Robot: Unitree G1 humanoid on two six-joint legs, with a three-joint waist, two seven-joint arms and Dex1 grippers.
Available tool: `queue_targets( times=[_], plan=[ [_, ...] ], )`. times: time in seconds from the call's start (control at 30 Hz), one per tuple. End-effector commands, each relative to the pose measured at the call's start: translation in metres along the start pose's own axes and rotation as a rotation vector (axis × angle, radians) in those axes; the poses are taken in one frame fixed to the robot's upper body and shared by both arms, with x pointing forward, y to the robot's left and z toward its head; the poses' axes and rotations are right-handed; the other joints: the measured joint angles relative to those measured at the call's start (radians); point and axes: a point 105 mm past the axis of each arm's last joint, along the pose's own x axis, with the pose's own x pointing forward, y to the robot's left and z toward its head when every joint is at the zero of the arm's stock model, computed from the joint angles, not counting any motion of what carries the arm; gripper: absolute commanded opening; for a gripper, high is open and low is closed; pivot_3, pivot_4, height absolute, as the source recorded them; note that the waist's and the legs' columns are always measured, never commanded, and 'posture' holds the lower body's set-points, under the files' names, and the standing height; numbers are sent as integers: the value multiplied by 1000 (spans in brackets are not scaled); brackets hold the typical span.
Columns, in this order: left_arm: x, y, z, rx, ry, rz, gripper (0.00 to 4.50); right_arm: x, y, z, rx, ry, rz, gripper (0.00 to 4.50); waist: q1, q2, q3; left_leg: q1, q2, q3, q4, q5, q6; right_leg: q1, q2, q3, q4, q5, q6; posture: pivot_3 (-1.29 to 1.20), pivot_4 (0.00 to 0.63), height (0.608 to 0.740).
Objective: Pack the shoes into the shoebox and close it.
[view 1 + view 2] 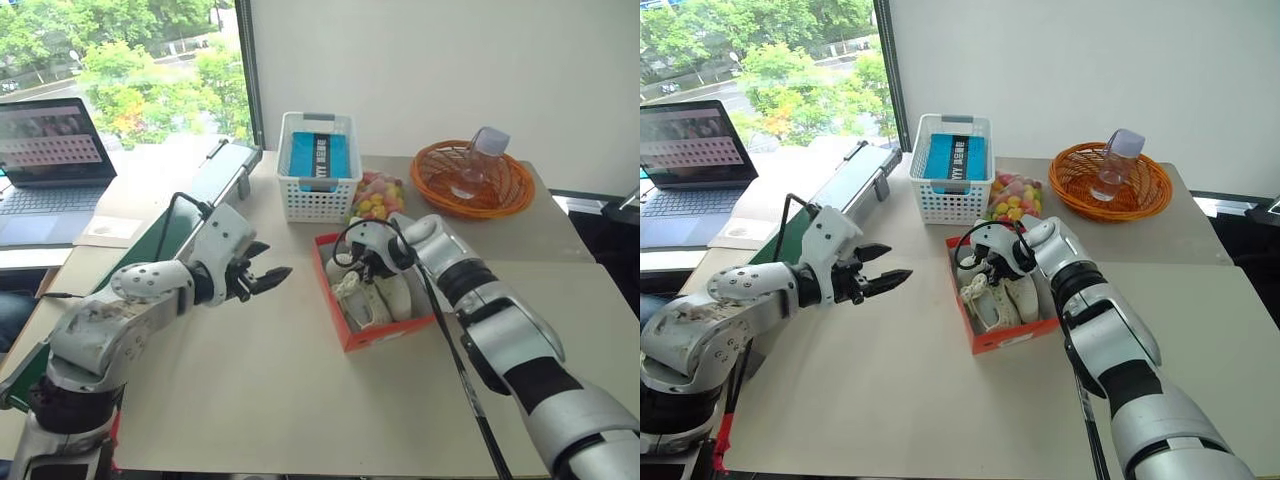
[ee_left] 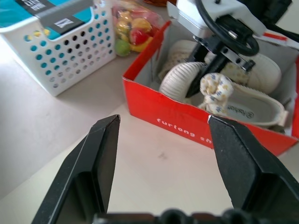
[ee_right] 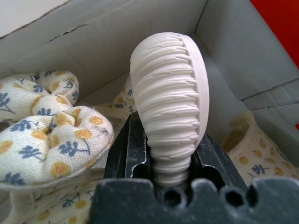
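Table [image 1: 300, 400] w/ red-orange shoebox [image 1: 385, 335] open near its centre, just in front of white lattice basket [image 1: 318, 200] and a bag of sweets [image 1: 375, 195]; orange wicker basket [image 1: 505, 190] well apart at far right. Both shoes [image 1: 1000, 300] lie inside the box. Right gripper [image 3: 163, 154] reaches down into box, fingers clamped on one shoe's ribbed sole, shoe tipped on edge. Left gripper [image 1: 262, 278] hovers left of box, jaws wide, nothing in them.
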Motion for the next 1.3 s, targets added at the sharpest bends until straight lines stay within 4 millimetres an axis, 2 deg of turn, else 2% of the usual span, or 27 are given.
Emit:
queue_targets(
  times=[0.03,0.07,0.23,0.37,0.4,0.6,0.7,1.0,1.13,1.2,1.3],
  plan=[
    [0,-2,12,42,-46,-9,3212,1,9,-63,103,192,12,990,0,0,-1,0,0,0,0,0,0,0,0,0,0,0,0,0,150,740],
    [1,-2,12,43,-46,-14,3212,2,11,-61,119,180,20,1469,0,-1,-1,0,0,0,0,0,0,0,0,0,0,0,0,0,150,740],
    [4,-3,13,48,-48,-28,3212,-2,4,-45,177,103,-5,3058,-1,-1,-1,0,0,0,0,2,3,0,0,0,0,-1,0,0,150,740],
    [7,-5,12,63,-39,-58,3212,-18,-10,-30,228,35,-58,4366,-2,-1,-1,-2,0,0,-2,4,8,-2,0,0,0,-1,-1,0,150,740],
    [8,-7,11,65,-36,-68,3212,-22,-11,-27,241,22,-58,4444,-2,-1,-1,-2,0,0,-2,4,8,-2,0,0,0,-1,-1,0,150,740],
    [15,-10,5,89,-11,-106,3212,-55,-24,7,255,-106,-124,4444,-6,0,0,-4,0,0,-2,4,8,-5,0,0,0,-1,-1,0,150,740],
    [18,-8,7,93,-17,-111,3212,-67,-23,22,261,-155,-136,4444,-12,0,0,-6,1,0,-2,4,8,-7,1,1,1,-1,-1,0,150,740],
    [20,-9,10,103,-28,-132,3212,-89,-23,37,195,-207,-215,4444,-29,0,1,-6,1,1,-2,4,8,-7,1,1,1,-1,-1,0,150,740],
    [18,-7,9,110,-12,-137,3212,-123,-18,59,143,-291,-218,4444,-28,1,2,-6,1,1,-2,4,8,-8,1,1,1,-1,-1,0,150,740],
    [17,-5,8,109,-9,-135,3212,-132,-10,66,123,-314,-204,4444,-28,1,2,-7,1,1,-2,4,8,-8,1,1,1,-1,-1,0,150,740],
    [16,-2,7,111,-2,-132,3212,-135,-4,72,113,-333,-195,3763,-29,1,2,-7,1,1,-2,4,8,-8,1,1,0,-2,-1,0,150,740]
  ],
)
